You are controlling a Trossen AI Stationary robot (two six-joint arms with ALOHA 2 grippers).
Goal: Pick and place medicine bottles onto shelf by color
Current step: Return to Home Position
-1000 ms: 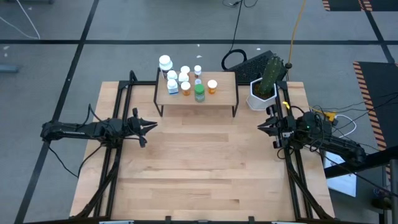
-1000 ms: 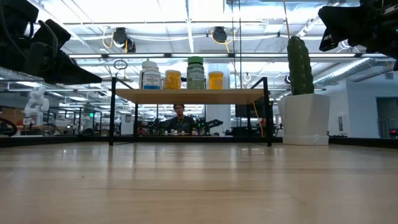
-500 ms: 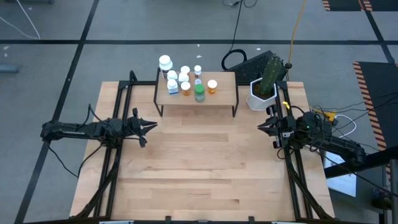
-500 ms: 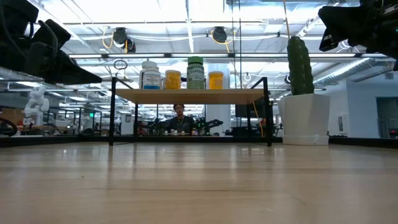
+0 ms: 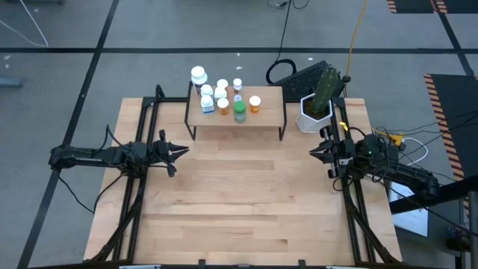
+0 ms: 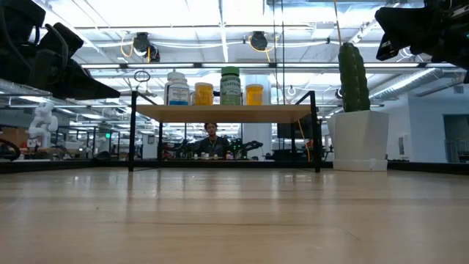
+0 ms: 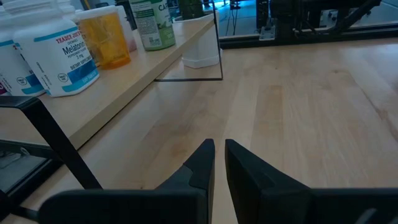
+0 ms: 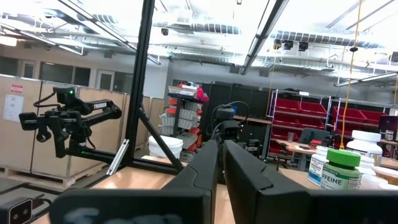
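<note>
Left tool [image 5: 183, 151] and right tool [image 5: 314, 153] both pressed together, empty, at opposite bench [image 5: 239, 202] sides; medicine bottles [image 5: 222, 96] clustered on shelf [image 5: 270, 112] at far edge, rear white ones hidden in low view.

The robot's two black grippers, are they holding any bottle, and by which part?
Nothing is held. The dark left gripper and dark right gripper are shut and empty; the small pill bottles stand on the light-wood shelf.
</note>
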